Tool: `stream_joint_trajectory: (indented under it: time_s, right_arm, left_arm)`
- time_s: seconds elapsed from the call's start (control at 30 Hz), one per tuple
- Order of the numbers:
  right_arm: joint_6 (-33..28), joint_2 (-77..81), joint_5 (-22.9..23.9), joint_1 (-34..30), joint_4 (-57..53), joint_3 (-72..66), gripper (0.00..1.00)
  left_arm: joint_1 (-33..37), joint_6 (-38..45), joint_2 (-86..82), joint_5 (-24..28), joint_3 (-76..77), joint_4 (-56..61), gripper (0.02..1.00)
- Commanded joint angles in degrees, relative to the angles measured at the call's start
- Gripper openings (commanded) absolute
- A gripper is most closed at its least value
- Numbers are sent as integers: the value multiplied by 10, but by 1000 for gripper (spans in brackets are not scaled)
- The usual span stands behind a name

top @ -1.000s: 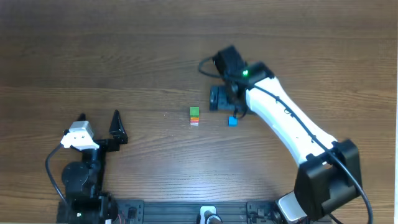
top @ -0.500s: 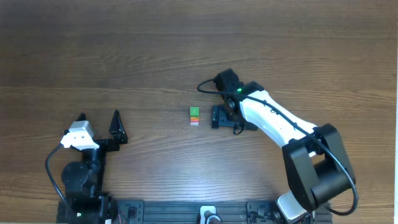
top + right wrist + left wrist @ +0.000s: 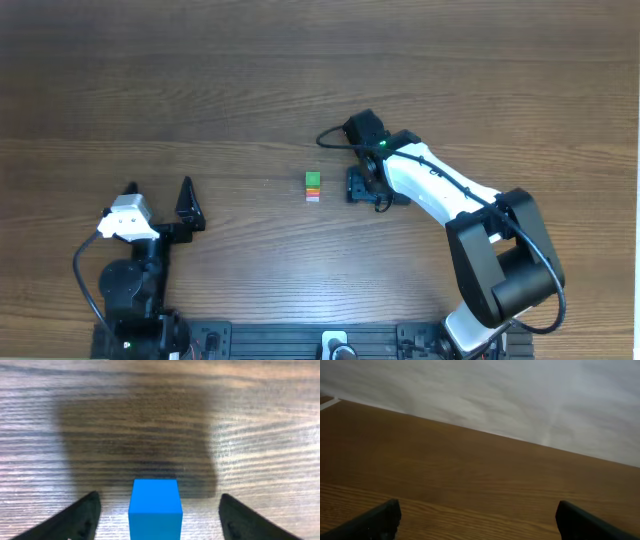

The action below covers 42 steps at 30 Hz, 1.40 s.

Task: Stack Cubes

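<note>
One change is recorded: the right claw (image 3: 159, 519) has come down over the blue cube (image 3: 155, 496), which sits on the tabletop (image 3: 200, 80) near the green-topped stack (image 3: 313, 186), fingers apart on either side, so a grasp looks imminent.

We see a right arm (image 3: 440, 190) of smooth white shells and black joints, a green light (image 3: 382, 144) at its wrist, a thin black cable (image 3: 321, 139) looping beside it, a left arm (image 3: 140, 275) all black under a white wrist block (image 3: 125, 213), dark wedge fingers (image 3: 380, 520) on both.
</note>
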Motion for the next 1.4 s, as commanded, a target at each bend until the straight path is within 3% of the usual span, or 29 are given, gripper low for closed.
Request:
stream_joint_trajectory:
  time_s: [0.03,0.77,1.0,1.4]
  right_arm:
    - [-8,7,12,-6,4,-3,654]
    - [-7,10,7,-6,10,-3,270]
    - [-7,8,5,-6,7,2,200]
    - [-3,-27,11,27,-176,204,132]
  left_arm:
    - [3,8,-3,7,-3,-2,1000]
    - [3,8,-3,7,-3,-2,1000]
    - [3,8,-3,7,-3,-2,1000]
    - [3,8,-3,7,-3,-2,1000]
